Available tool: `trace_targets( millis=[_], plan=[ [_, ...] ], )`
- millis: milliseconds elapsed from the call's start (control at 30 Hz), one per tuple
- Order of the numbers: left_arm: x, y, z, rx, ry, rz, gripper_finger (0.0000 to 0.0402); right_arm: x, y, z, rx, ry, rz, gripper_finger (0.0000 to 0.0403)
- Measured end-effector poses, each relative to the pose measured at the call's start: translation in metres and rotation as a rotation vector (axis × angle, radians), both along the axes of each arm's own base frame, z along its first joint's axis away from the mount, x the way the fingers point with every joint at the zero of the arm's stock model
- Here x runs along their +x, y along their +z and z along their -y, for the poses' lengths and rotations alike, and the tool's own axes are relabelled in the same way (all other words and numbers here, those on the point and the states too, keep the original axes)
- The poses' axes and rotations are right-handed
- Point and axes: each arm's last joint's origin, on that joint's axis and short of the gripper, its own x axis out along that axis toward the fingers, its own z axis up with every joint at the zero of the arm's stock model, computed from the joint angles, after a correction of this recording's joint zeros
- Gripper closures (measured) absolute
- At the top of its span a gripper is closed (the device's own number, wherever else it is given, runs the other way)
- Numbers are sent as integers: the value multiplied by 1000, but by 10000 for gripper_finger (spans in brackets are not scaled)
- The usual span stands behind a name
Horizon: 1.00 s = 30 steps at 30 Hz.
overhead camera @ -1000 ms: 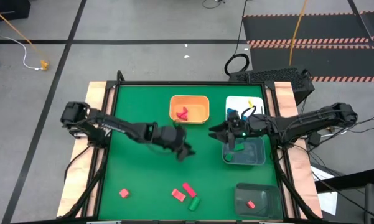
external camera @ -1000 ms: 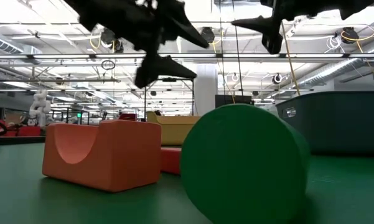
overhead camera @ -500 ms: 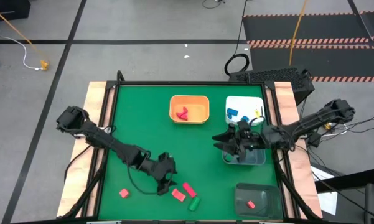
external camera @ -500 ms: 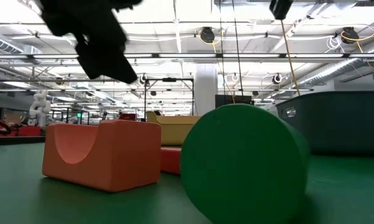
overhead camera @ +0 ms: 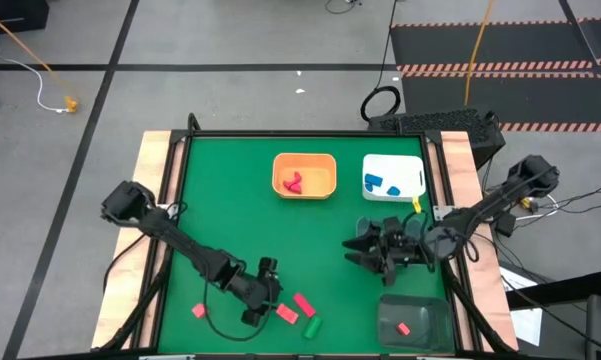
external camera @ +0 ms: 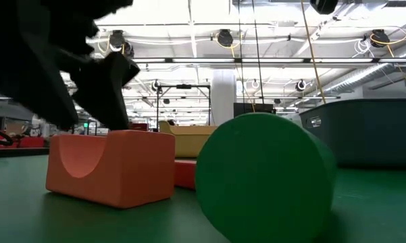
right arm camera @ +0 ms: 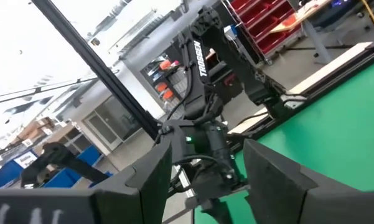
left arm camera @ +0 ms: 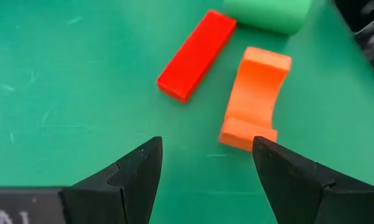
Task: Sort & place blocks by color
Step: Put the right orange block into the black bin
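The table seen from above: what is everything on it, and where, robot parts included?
Table: one, green top, wooden side edges.
Orange bin: one, far middle, holding a red piece.
White bin: one, far right, holding blue pieces.
Grey bins: two, one under the right pincer, one near right corner with a red block inside.
Loose red and orange blocks: three near the front edge: a small one at the left, an orange arch-shaped one and a bar side by side in the middle.
Green cylinder: one, just right of the arch and bar.
Left pincer: open, low by the arch block.
Right pincer: open, empty, above the table's right part, between white and near grey bins.
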Motion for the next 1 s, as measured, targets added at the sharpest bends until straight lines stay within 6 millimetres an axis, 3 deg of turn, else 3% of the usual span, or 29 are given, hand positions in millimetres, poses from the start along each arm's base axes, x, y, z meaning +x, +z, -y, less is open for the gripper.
trace_targets(
  millis=[200, 400, 667, 1000],
  plan=[
    [5, -12, 6, 23, -46, 33, 151, 7, -12, -10, 34, 20, -24, 213],
    [1, -10, 9, 50, -89, 33, 151, 11, -20, -12, 47, 20, -51, 213],
    [0, -4, 23, -12, -123, 115, 151, 11, -19, -12, 52, 23, -43, 213],
    [1, -21, 28, 43, -79, 119, 151, 11, -18, -12, 54, 23, -40, 213]
  ],
)
